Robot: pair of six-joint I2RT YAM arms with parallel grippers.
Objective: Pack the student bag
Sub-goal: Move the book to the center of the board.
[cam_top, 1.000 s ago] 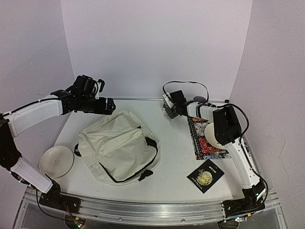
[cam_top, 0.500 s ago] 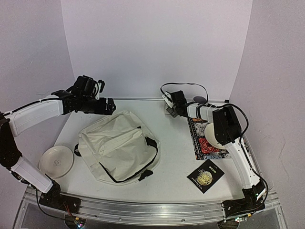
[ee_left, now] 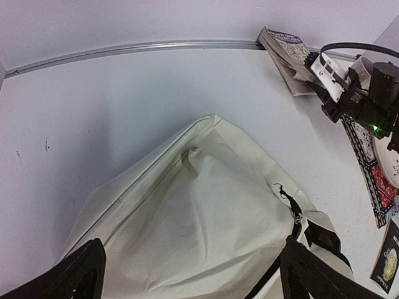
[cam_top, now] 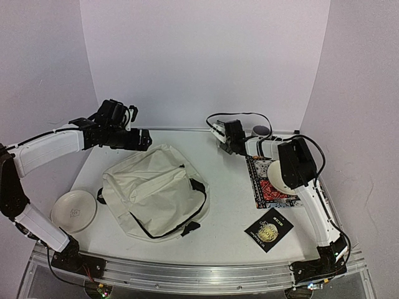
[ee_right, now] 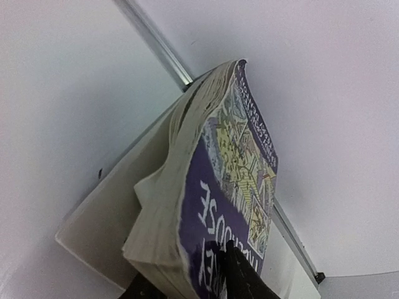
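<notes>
Right hand (ee_right: 193, 283) has closed onto the purple paperback (ee_right: 218, 187) at one o'clock; left hand (cam_top: 138, 138) hangs wide above the student bag (cam_top: 153, 190). Nothing looks packed yet.

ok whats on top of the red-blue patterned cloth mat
A round white plate lies on the red-blue patterned cloth mat. The right arm crosses above, hiding part of both.

Book (ee_right: 212, 187) clamped in right pincer (ee_right: 190, 283): end nearest pincer cut by bottom edge, title only part-readable. Pincer's fingers (ee_right: 234, 274) mostly out of frame. Student bag (ee_left: 206, 218) runs off frame between left pincer (ee_left: 196, 274) fingers. Right of that pincer, black booklet (ee_left: 388, 265) and patterned mat (ee_left: 374, 180) clipped by edge. Top view: right pincer's jaws too small to tell.
</notes>
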